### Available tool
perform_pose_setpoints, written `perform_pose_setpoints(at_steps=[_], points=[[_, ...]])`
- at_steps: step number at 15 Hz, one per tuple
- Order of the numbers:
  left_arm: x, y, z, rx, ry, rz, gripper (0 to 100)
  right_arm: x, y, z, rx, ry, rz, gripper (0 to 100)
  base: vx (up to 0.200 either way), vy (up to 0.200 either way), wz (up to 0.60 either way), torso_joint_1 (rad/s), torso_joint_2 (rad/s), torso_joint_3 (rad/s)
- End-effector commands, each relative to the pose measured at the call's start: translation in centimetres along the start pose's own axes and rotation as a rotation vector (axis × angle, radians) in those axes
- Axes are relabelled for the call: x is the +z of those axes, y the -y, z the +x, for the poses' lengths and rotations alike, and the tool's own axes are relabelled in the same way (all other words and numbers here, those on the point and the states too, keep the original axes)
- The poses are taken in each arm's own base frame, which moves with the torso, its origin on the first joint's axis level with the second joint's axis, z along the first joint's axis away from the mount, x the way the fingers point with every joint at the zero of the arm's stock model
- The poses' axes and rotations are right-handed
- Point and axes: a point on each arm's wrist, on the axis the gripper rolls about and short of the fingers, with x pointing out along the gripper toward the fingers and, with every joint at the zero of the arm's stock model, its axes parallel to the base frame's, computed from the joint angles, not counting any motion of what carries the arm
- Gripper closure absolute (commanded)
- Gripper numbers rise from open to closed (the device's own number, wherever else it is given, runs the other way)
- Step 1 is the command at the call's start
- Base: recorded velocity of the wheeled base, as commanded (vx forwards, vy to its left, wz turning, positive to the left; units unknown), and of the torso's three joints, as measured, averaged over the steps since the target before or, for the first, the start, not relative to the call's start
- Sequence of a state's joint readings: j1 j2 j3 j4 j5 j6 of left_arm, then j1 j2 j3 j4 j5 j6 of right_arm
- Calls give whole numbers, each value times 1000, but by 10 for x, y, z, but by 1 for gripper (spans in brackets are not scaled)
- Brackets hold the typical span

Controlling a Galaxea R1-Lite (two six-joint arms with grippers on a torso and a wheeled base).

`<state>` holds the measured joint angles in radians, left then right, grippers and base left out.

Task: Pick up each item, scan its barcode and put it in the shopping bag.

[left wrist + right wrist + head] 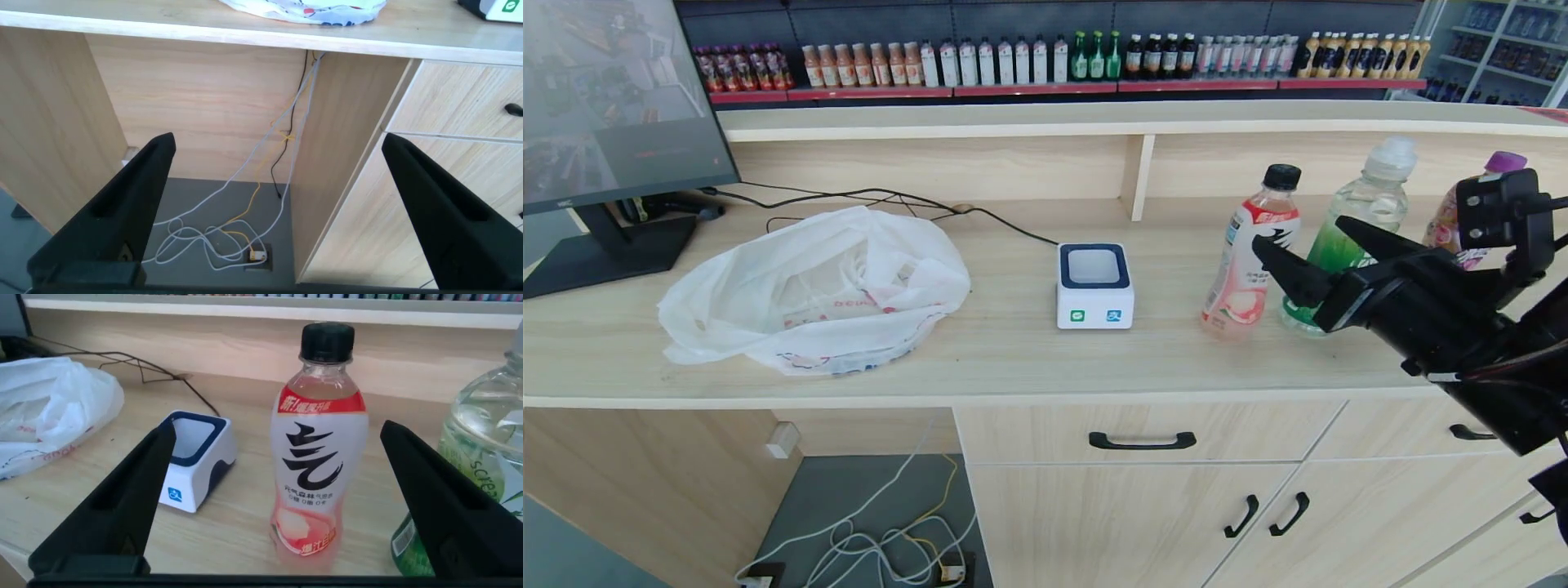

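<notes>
Right wrist view: the right gripper (278, 433) is held wide open, and the pink bottle (317, 457) is seen upright on the counter (245, 396) just ahead, between its fingers, untouched. The scanner (196, 461) and bag (49, 400) are placed farther to its left. The left gripper (278, 151) is also spread open, above counter level.

Head view looks down over the whole surface (1013, 359) from the near side; right wrist view sits low, close on pink bottle (317, 449) and scanner (194, 461), both shared; left wrist view faces under-surface cables (216, 241), sharing the bag (306, 10) edge.
</notes>
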<state>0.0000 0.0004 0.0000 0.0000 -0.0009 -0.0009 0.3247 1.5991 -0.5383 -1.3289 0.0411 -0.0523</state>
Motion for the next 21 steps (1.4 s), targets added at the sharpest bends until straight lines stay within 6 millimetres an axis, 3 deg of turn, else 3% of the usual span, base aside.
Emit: perform_pose_setpoints(at_steps=[1,4,7,21], points=[[0,0,0,1,0,-1,0,-14,3,6,-10,-42,-1,0,0,0,0,0,0,0],[0,0,0,1,0,-1,0,-28,22,10,-70,-85,1,0,0,0,0,0,0,0],[0,0,0,-1,0,-1,0,-38,21,-4,-79,-138,50,0,0,0,0,0,0,0],[0,0,0,1,0,-1,0,-50,29,27,-93,-133,15,0,0,0,0,0,0,0]])
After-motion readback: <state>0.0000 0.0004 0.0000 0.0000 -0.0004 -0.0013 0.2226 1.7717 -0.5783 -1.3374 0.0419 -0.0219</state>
